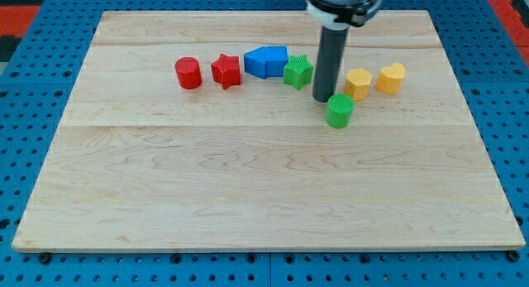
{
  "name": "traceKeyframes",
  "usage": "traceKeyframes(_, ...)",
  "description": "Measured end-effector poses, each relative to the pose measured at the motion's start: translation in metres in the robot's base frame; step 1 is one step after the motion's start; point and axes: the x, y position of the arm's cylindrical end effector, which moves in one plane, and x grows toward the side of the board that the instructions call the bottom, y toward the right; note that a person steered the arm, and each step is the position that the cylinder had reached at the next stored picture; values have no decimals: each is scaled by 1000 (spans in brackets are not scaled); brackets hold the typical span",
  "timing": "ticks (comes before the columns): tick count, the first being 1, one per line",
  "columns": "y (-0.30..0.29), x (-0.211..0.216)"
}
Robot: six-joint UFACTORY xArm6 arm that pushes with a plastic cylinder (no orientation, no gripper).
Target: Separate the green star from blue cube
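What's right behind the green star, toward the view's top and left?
The blue block sits against the green star on its upper left, seemingly touching. My tip is just right of the star, beside the green cylinder. The rod hides the board behind it.

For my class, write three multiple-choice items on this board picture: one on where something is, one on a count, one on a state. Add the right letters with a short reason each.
1. Where is my tip relative to the green star?
A. at the view's right of it
B. at the view's left of it
C. on top of it

2. How many red blocks are on the board?
A. one
B. two
C. three

3. Do the green star and the blue cube touch?
A. far apart
B. stacked
C. side by side, touching or nearly

Key: 1 A, the rod stands between the star and the green cylinder. 2 B, a red cylinder and a red star. 3 C, no clear gap shows.
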Motion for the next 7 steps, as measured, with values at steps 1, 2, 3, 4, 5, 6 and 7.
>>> traceKeyframes(1,-36,-1)
traceKeyframes(2,-57,-13)
traceKeyframes(3,-59,-23)
traceKeyframes(4,-55,-27)
traceKeyframes(5,-49,-29)
traceKeyframes(6,-42,-39)
traceKeyframes(7,-32,-56)
